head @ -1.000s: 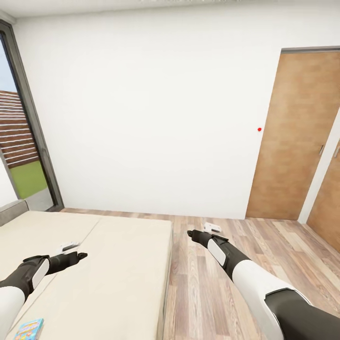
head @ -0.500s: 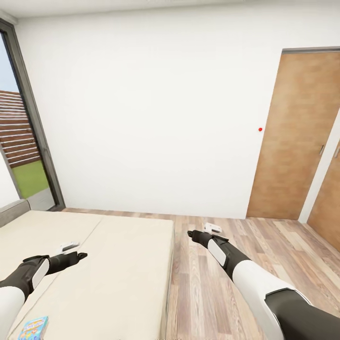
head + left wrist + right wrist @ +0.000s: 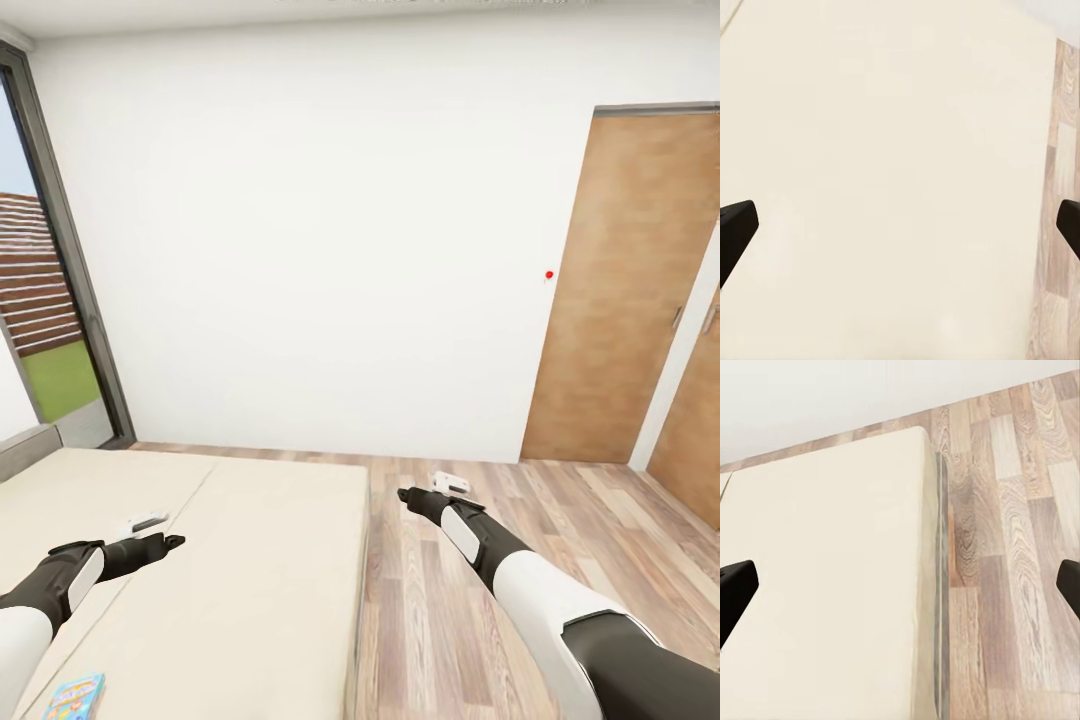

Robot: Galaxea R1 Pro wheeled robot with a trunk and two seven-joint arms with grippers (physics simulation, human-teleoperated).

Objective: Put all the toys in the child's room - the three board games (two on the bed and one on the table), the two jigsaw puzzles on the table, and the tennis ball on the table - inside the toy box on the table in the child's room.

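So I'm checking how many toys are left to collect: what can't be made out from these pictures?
- Board game on the bed: head view, cut off by the bottom edge, so its title is unreadable.
- Bed's near end: past the head view's bottom edge; whether a second game lies there can't be told.
- Wooden door: cut off by the right edge.
- Outside the window: partly blocked by its frame.

A plain white wall point(image 3: 320, 250) fills the far side. In front of it, a cream bed point(image 3: 250, 560) lies beside pale wood-plank floor point(image 3: 560, 520). Beyond the bed stands a dark-framed window point(image 3: 50, 300); across the floor, wooden doors point(image 3: 630, 290).
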